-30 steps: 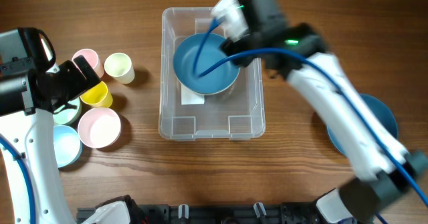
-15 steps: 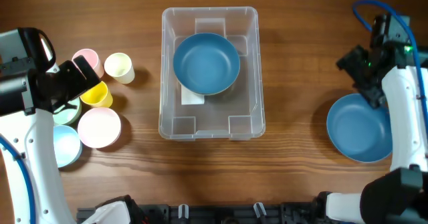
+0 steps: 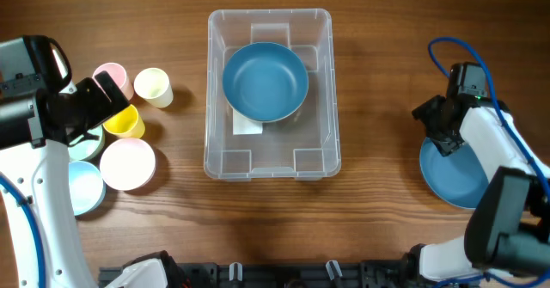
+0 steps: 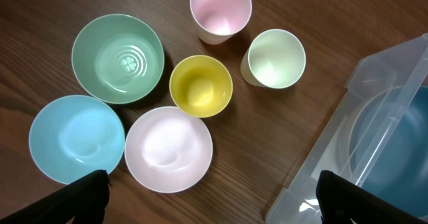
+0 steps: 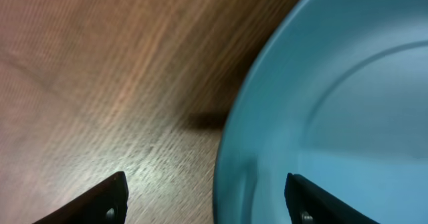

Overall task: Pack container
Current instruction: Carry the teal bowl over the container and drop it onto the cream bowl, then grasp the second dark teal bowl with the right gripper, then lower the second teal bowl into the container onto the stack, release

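The clear plastic container (image 3: 326,150) sits mid-table with one blue bowl (image 3: 265,82) inside it; its corner shows in the left wrist view (image 4: 374,103). A second blue bowl (image 3: 460,176) rests on the table at the right. My right gripper (image 3: 440,133) is open, low over that bowl's left rim (image 5: 321,117), one finger outside the rim and one over the bowl. My left gripper (image 4: 210,197) is open and empty above a cluster of bowls and cups at the left.
At the left stand a green bowl (image 4: 118,58), a light blue bowl (image 4: 77,138), a white bowl (image 4: 168,149), a yellow cup (image 4: 200,85), a pink cup (image 4: 221,9) and a pale green cup (image 4: 276,58). A black rail runs along the front edge (image 3: 284,275).
My right arm has left the container, swung to the right and come down over the second blue bowl's left rim. The first blue bowl stays in the container. The left arm has not moved.
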Tool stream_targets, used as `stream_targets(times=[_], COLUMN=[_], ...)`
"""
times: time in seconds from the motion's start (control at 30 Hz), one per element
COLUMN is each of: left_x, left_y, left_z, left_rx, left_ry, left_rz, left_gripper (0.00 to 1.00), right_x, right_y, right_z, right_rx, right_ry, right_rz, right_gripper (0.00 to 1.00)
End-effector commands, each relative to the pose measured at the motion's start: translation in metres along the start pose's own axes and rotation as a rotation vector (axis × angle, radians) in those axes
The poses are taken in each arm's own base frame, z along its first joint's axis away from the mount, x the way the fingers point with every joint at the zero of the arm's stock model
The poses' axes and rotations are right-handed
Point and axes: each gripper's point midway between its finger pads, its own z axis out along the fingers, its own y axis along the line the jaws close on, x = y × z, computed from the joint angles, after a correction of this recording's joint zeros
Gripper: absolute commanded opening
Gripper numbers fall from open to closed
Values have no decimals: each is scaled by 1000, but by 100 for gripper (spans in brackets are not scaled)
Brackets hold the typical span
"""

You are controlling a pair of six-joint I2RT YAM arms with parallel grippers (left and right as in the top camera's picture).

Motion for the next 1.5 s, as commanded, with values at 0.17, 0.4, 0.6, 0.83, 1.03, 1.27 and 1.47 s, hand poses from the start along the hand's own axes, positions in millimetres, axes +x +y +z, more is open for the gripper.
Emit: stream_targets(times=[0.17, 0.4, 0.6, 0.83, 1.03, 1.27, 1.47], left_x=[-3, -3, -3, -3, -3, -3, -3], left_y=[-2, -2, -2, -2, -2, -2, -2], left_z=[-4, -4, -4, -4, -4, -4, -4], left_rx=[17, 17, 17, 17, 18, 17, 17], left_ry=[-9, -9, -9, -9, -9, -9, -9], left_rz=[-16, -16, -16, -16, -16, -16, -16], left_gripper=[100, 100, 100, 100, 100, 100, 100], right_x=[4, 4, 0, -29, -31, 48, 171], right_y=[0, 1, 5, 47, 121, 208, 239], right_z=[12, 12, 12, -30, -119, -233, -274], right_rx=[6, 4, -13, -97, -220, -432, -563], right_ry=[23, 21, 3, -96, -245, -398, -542], right_rz=[3, 1, -62, -349, -823, -1416, -2034], right_gripper=[36, 5, 4, 4, 4, 4, 4])
